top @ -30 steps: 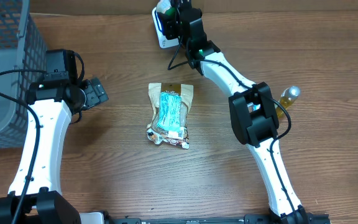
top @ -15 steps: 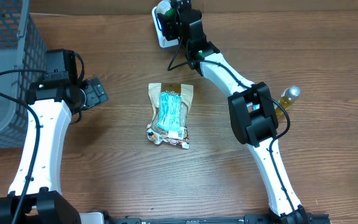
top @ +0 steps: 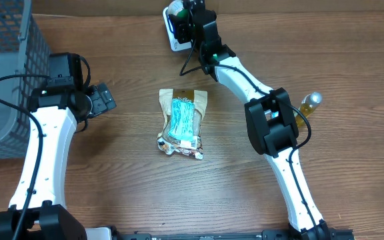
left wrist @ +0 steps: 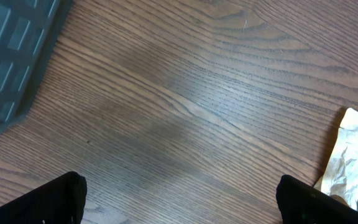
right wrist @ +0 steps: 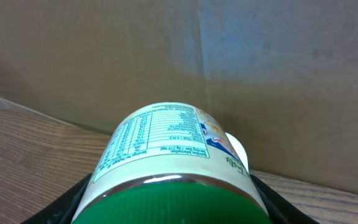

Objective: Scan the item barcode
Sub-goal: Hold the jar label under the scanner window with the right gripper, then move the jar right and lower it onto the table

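1 step in hand: presenting for the scan. My right jaws clamp the green-lidded tub (right wrist: 166, 149) at the worktop's (top: 132, 193) far edge; left jaws apart, empty. Next, I'd set it down.

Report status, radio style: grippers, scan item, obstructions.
Left gripper open, empty. Right gripper shut on green-lidded canister, label showing. Snack pouch, bottle well clear.

Packet (top: 183, 123) centre; basket (top: 5, 80) far left; bottle (top: 310, 103) right; jar (right wrist: 166, 143) in right end effector (right wrist: 174, 208), behind packet.
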